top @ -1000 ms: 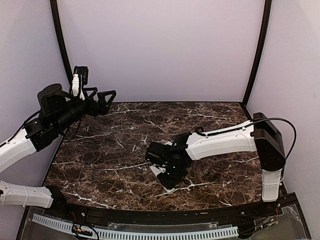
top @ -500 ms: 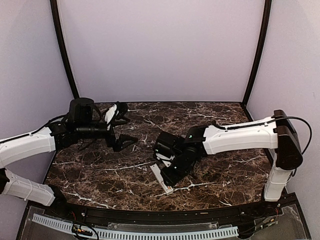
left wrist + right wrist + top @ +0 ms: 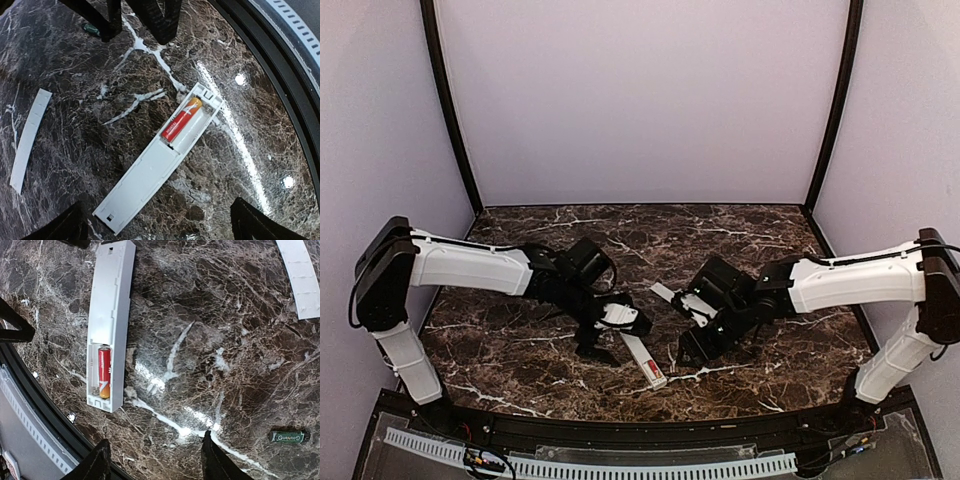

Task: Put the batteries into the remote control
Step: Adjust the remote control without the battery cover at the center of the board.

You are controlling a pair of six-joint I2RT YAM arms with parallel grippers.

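The white remote control (image 3: 150,170) lies flat near the table's front edge, battery slot open and facing up. The red battery (image 3: 181,120) sits in the slot beside an empty bay. The remote also shows in the right wrist view (image 3: 110,310) with the red battery (image 3: 104,371) in it, and in the top view (image 3: 642,358). The dark green battery (image 3: 287,437) lies loose on the marble; it also shows in the left wrist view (image 3: 91,29). My left gripper (image 3: 157,230) is open above the remote's closed end (image 3: 613,340). My right gripper (image 3: 156,462) is open and empty, right of the remote (image 3: 702,345).
The thin white cover plate (image 3: 30,140) lies apart on the marble, behind the remote (image 3: 665,293) (image 3: 301,275). The table's black front rim (image 3: 280,75) runs close to the remote's slot end. Lavender walls enclose the back and sides.
The left arm has swung down from the back left to hover over the remote. The right gripper has moved right, off the remote, leaving it on the table.
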